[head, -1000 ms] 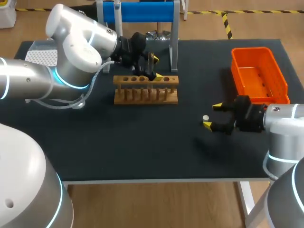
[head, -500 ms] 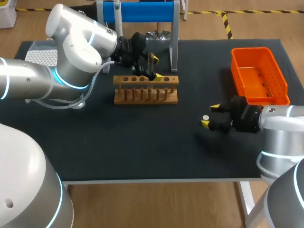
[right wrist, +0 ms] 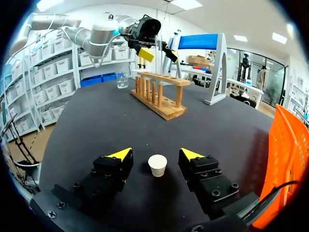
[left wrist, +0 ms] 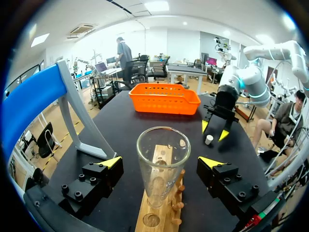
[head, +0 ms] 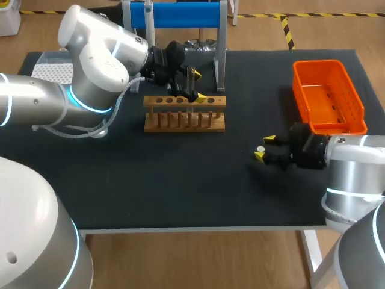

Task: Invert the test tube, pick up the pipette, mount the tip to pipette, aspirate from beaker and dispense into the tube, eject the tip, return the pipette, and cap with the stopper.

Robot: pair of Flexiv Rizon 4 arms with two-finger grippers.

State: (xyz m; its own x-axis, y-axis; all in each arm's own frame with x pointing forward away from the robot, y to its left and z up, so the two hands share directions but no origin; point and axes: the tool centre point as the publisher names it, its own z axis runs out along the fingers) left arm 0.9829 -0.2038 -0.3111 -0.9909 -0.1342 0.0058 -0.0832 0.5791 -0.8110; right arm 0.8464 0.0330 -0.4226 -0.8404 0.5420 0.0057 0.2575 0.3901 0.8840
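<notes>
Cream-white and tapered like a tiny cup, the stopper (right wrist: 157, 165) sits upright on the matt black table (head: 150, 180), at about 4 o'clock from the wooden rack (head: 184, 113) in the head view. The right gripper (right wrist: 156, 153) is low over it with its fingers spread. One yellow tip stands on each side of the stopper and neither touches it.

The left gripper (left wrist: 160, 162) hovers at the rack, also spread wide. The clear glass test tube (left wrist: 161, 159) rises between its fingers, mouth up, and appears to be seated in a hole of the rack. The fingers stand apart from the glass on both sides. Whether any liquid is inside I cannot tell.

Judging by this layout, the capping step is in hand and the stopper is about to be picked up. The next move calls for a centred squeeze on that small, smooth cone, which could easily squirt out sideways. After that it needs a lift and a carry towards 10 o'clock, to the open mouth of the tube.

The rack is pale wood with a row of round holes and pegs. An orange plastic basket (head: 328, 96) with slotted walls lies at 1 o'clock from the right gripper.
</notes>
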